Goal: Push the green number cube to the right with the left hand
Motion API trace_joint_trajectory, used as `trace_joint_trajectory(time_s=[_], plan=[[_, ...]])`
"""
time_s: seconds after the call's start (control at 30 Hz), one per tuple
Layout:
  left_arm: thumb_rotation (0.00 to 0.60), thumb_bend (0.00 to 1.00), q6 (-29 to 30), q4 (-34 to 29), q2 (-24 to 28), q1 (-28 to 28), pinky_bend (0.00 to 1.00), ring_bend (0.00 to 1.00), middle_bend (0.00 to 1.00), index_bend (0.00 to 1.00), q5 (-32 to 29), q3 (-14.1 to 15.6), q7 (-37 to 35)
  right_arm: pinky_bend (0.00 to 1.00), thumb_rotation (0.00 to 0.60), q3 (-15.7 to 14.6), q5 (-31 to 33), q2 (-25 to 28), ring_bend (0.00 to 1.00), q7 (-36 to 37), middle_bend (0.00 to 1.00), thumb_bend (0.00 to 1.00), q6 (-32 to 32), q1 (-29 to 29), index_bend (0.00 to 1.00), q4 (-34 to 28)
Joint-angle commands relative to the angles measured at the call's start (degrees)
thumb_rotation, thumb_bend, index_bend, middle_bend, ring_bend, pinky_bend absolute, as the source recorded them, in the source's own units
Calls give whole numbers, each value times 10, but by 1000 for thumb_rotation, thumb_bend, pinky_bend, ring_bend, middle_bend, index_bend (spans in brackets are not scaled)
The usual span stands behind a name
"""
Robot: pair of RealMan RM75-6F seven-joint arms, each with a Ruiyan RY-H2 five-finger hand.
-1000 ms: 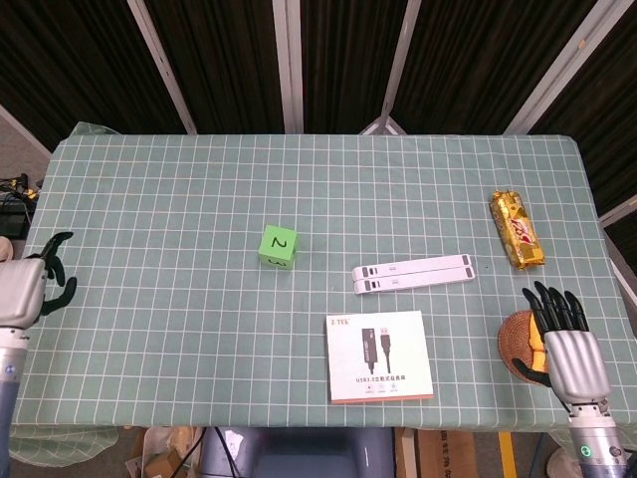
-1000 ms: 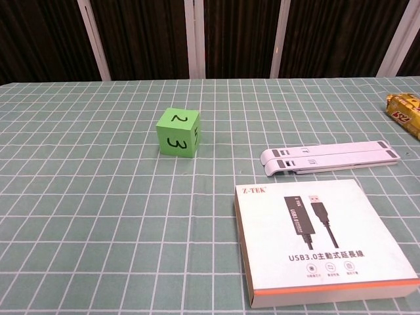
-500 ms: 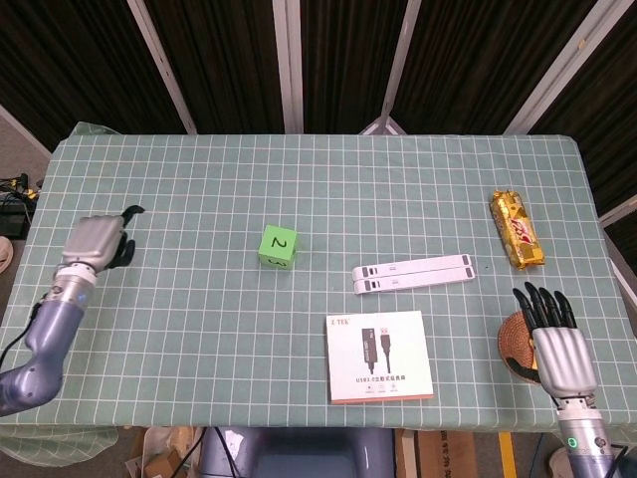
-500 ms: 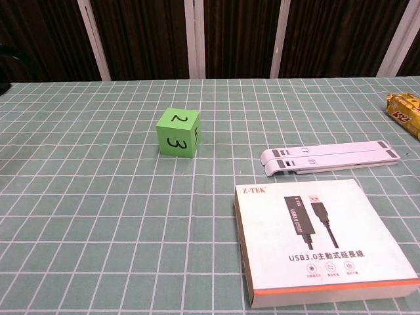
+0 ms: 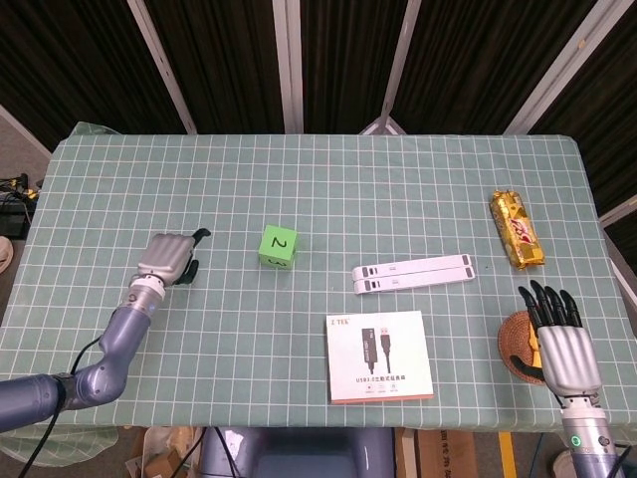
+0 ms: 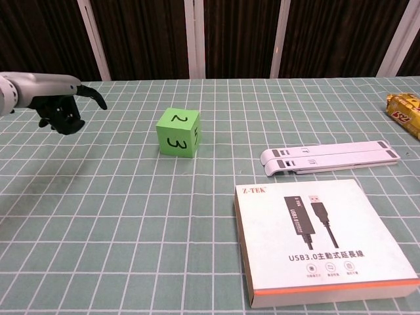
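Left hand (image 5: 169, 260) just swung in from the table's left edge, fingers (image 6: 60, 118) curled on nothing. Green number cube (image 5: 278, 246) sits right of those fingertips, a gap between, so the push hasn't started yet.

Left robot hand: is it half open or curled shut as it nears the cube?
Half open. The left robot hand holds nothing, most fingers folded under, and is apart from the green number cube.
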Motion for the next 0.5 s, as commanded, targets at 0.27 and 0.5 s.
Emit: trace_joint_trajectory(time_s=[0.27, 0.5], plan=[[600, 717, 22, 32, -75, -29, 672, 665, 772, 201, 11, 7, 1, 0, 600, 2, 4, -1, 0, -2, 0, 73, -1, 2, 55, 2], [600, 715, 44, 47, -119, -41, 672, 665, 765, 202, 36, 7, 2, 0, 600, 3, 6, -1, 0, 0, 0, 72, 0, 2, 55, 3]])
